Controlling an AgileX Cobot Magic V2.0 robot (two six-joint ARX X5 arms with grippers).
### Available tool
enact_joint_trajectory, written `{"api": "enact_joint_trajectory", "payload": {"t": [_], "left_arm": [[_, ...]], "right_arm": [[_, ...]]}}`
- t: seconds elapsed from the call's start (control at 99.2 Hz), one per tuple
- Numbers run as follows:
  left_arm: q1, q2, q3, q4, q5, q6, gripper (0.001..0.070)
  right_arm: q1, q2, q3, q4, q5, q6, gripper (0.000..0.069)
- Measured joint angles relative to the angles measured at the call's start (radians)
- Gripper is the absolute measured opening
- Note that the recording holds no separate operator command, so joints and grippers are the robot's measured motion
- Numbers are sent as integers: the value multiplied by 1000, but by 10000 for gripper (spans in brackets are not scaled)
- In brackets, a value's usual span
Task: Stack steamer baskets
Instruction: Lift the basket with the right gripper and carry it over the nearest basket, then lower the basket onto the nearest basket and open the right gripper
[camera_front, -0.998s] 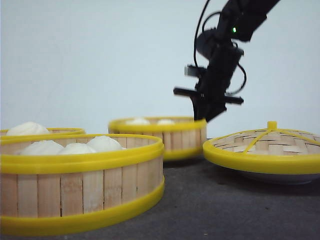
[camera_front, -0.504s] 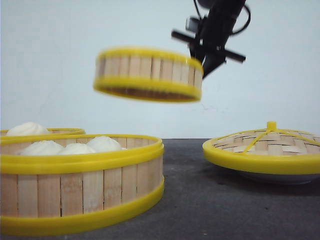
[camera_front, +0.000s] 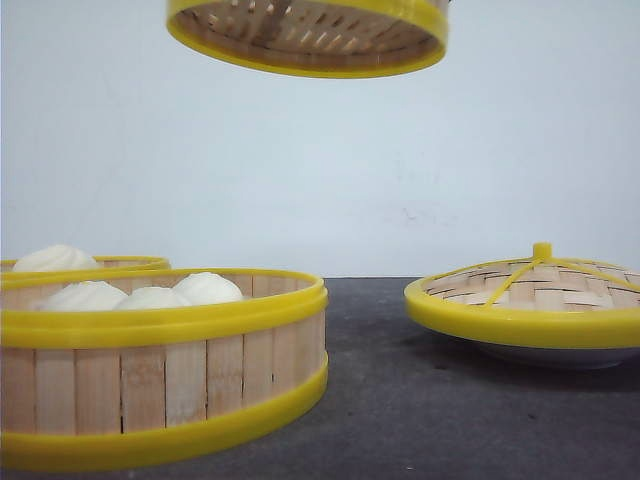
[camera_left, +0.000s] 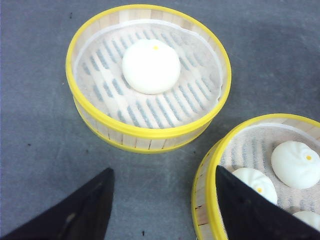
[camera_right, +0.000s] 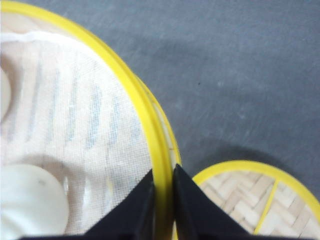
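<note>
Baskets first: at far left a steamer basket with one bun (camera_left: 150, 75) sits on the grey counter (camera_front: 420, 420), beside the near basket of three buns (camera_front: 160, 360). The left gripper (camera_left: 162, 207) hangs wide open and empty. Above, the right gripper (camera_right: 162, 200) pinches the rim of the lifted basket (camera_front: 305, 35). At right rests the woven lid (camera_front: 530, 295). The carry is likely midway; next, lowering squarely onto a basket.
</note>
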Motion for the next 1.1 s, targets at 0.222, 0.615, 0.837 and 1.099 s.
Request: {"api": "enact_joint_trajectory", "payload": {"t": [0.222, 0.615, 0.837, 1.099], "left_arm": [[0, 0, 0, 0, 0, 0, 385], [0, 0, 0, 0, 0, 0, 385], [0, 0, 0, -1, 0, 0, 385], [0, 0, 0, -2, 0, 0, 385]], "right_arm": [[48, -145, -304, 127, -3, -26, 29], [167, -80, -465, 320, 2, -44, 29], [225, 2, -465, 405, 0, -45, 29], [242, 98, -466, 441, 1, -45, 29]]}}
